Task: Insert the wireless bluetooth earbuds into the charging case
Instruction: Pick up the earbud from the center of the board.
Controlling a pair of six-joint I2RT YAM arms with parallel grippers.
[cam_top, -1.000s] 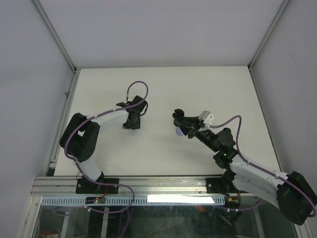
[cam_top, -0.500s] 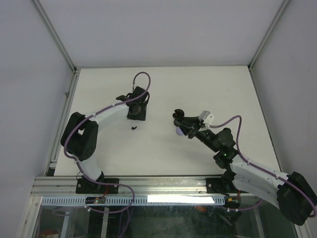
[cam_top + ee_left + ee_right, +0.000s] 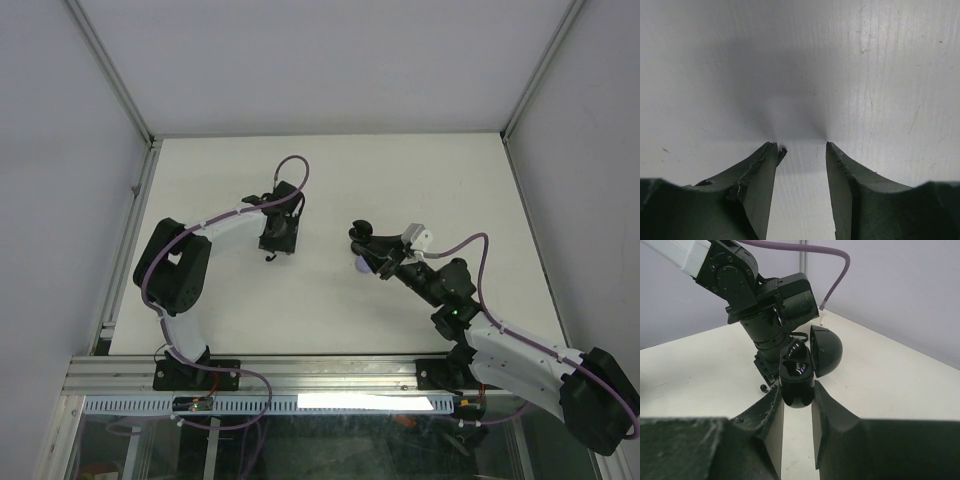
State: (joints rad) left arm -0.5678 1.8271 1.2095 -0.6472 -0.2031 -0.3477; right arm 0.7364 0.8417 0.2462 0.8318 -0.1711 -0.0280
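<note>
One black earbud lies on the white table, just on the near side of my left gripper. In the left wrist view the left gripper is open and close to the table, and the earbud's tip shows against the inner edge of the left finger. My right gripper is shut on the black charging case, held above the table with its lid swung open. The case's sockets look dark and glossy, and I cannot tell what is in them. The same earbud lies on the table beyond the case.
The table is walled by white panels with a metal frame at left, back and right. My two arm bases sit on the rail at the near edge. The left arm's purple cable loops above its wrist.
The left gripper drew back towards the far side, uncovering the earbud on the table, then came back down beside it with its jaws a little wider. The right arm and case held still.
</note>
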